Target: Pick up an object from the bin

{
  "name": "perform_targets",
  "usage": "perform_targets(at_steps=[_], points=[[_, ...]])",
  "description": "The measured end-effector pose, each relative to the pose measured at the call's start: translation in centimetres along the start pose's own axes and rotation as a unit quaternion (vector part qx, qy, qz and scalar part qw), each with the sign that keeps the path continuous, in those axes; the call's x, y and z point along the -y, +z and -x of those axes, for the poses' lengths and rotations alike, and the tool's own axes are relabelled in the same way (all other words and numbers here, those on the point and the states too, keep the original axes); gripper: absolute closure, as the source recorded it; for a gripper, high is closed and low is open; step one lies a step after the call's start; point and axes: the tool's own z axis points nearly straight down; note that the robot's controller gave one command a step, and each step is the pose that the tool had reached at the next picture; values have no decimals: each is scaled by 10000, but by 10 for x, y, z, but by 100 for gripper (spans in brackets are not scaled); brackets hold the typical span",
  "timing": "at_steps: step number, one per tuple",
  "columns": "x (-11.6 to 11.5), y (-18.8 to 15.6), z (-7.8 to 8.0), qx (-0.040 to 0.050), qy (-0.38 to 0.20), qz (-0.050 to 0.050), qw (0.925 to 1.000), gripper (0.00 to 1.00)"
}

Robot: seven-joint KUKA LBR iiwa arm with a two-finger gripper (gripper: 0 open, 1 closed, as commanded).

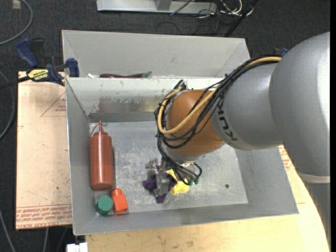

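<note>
Two small things lie at the front-left of the bin (231, 180): one green round piece (104, 206) and one orange block (119, 201). Farther in, near the middle, the gripper (164, 178) is low over one purple piece (159, 196) touching one yellow piece (181, 189); whether it is wide or narrow I cannot tell. It may catch both, or push one away, because they touch. One red-brown bottle (102, 159) reaches farthest back, along the left wall

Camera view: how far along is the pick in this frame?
Done: the gripper is low in the bin, right at a purple piece and a yellow piece near the front middle. In hand: the grasp itself, which cannot be confirmed here. Left: the lift. The red bottle, green cap and orange block lie apart at the left.
</note>
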Motion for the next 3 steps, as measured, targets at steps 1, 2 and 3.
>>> perform_targets(at_steps=[1, 2, 3], points=[[-1, -22, -1, -17, 3, 6, 10000, 100], [-1, -44, 1, 20, 4, 3, 10000, 100], [-1, -57, 2, 43, 3, 2, 10000, 100]])
